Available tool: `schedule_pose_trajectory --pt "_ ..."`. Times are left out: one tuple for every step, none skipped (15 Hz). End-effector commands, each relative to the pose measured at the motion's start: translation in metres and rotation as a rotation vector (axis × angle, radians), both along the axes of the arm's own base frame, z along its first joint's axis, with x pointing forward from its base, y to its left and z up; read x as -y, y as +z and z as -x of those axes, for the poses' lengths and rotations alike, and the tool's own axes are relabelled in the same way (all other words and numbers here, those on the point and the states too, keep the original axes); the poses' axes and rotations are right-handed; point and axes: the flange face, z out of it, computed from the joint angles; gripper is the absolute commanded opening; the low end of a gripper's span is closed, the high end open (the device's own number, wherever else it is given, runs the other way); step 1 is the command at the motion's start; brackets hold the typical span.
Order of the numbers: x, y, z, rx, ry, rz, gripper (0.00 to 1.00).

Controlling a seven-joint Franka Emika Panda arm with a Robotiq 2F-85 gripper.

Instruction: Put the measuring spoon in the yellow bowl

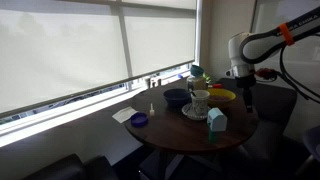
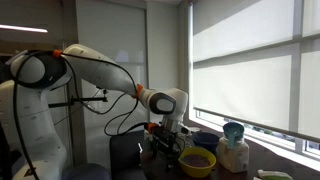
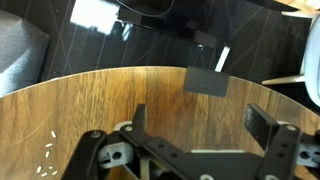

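The yellow bowl [image 1: 222, 95] sits on the round wooden table [image 1: 190, 130], next to a cup on a plate [image 1: 198, 103]. It also shows in an exterior view [image 2: 197, 160]. My gripper [image 1: 243, 97] hangs beside the yellow bowl, near the table's edge, and just beside the bowl in the other exterior view [image 2: 165, 142]. In the wrist view my gripper [image 3: 200, 125] is open and empty, with bare wood between the fingers. I cannot make out the measuring spoon in any view.
A dark blue bowl [image 1: 175, 96], a small purple-blue dish [image 1: 139, 120], a white napkin [image 1: 123, 115] and a teal carton [image 1: 217, 121] stand on the table. A white and teal container [image 2: 233, 150] stands behind the yellow bowl. The window is close behind.
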Motion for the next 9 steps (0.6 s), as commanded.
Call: schedule_pose_trajectory --pt "0.000 0.000 0.000 -0.001 0.000 0.000 1.00" --pt "0.000 0.000 0.000 -0.001 0.000 0.000 1.00" --pt "0.000 0.000 0.000 -0.001 0.000 0.000 1.00" --pt "0.000 0.000 0.000 0.000 0.000 0.000 1.00" --pt "0.000 0.000 0.000 0.000 0.000 0.000 1.00" --pt "0.002 0.010 -0.003 0.088 -0.053 -0.010 1.00" --pt "0.005 0.018 -0.007 0.146 -0.090 -0.010 1.00" --pt "0.012 0.032 -0.011 0.190 -0.112 -0.010 1.00" --pt "0.020 0.044 -0.014 0.236 -0.139 -0.008 1.00"
